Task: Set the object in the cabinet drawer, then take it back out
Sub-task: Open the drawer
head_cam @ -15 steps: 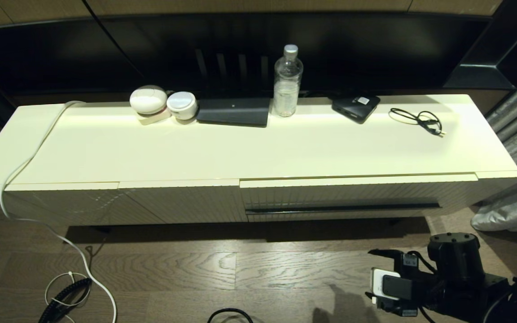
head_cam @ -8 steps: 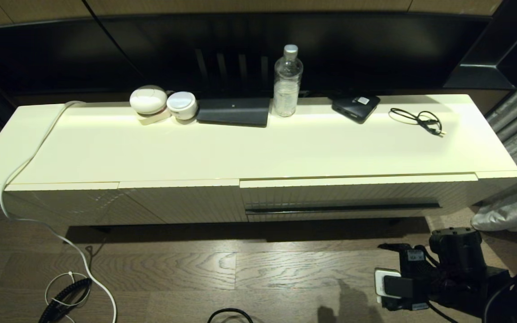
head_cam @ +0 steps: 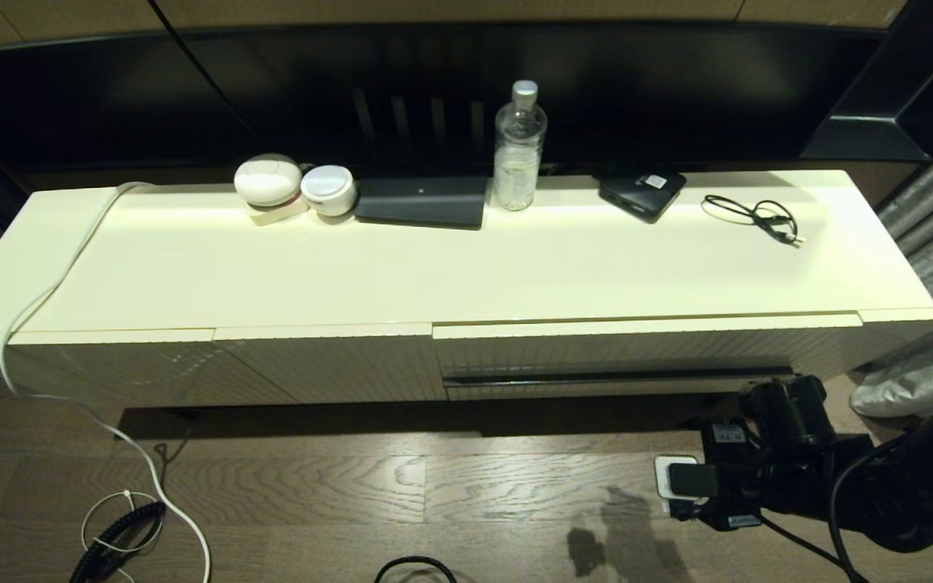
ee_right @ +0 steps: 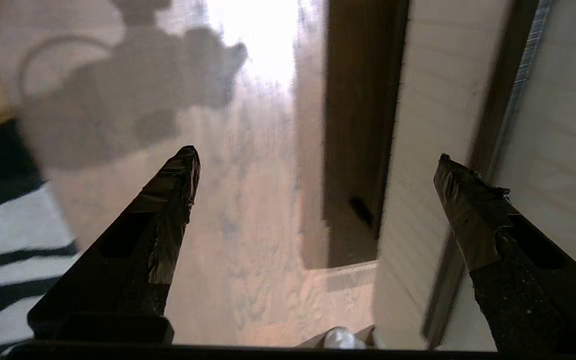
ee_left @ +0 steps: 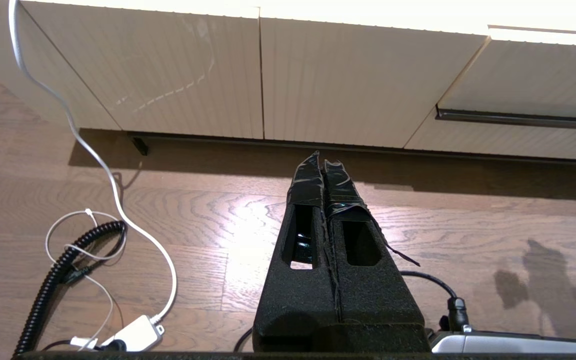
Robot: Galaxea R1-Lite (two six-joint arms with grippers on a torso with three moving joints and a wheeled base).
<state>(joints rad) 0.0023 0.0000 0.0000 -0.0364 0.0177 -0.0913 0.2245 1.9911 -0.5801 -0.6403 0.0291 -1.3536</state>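
Note:
The black umbrella shows in none of the views. The cabinet drawer [head_cam: 620, 356] is closed; its ribbed cream front carries a long dark handle slot [head_cam: 617, 376]. My right arm [head_cam: 766, 457] hangs low over the wooden floor, just in front of the drawer's right end. In the right wrist view my right gripper [ee_right: 315, 167] is open and empty, one fingertip [ee_right: 450, 175] only overlapping the ribbed drawer front [ee_right: 425, 150] beside the dark slot [ee_right: 495, 125]. My left gripper [ee_left: 323, 167] is shut, holds nothing, and is parked above the floor facing the left cabinet panels; the drawer [ee_left: 523, 80] lies off to one side.
On the cabinet top [head_cam: 434, 267] stand a clear bottle [head_cam: 519, 150], a flat black box with white label [head_cam: 642, 192], a thin cable loop [head_cam: 754, 214], two white round devices [head_cam: 292, 186] and a dark slab [head_cam: 422, 202]. A white cord [head_cam: 70, 267] trails to floor cables [head_cam: 114, 530]. Grey curtain [head_cam: 932, 324] at right.
My right arm has lowered slightly and moved forward toward the cabinet, ending close to the drawer's right end. Nothing on the cabinet has moved.

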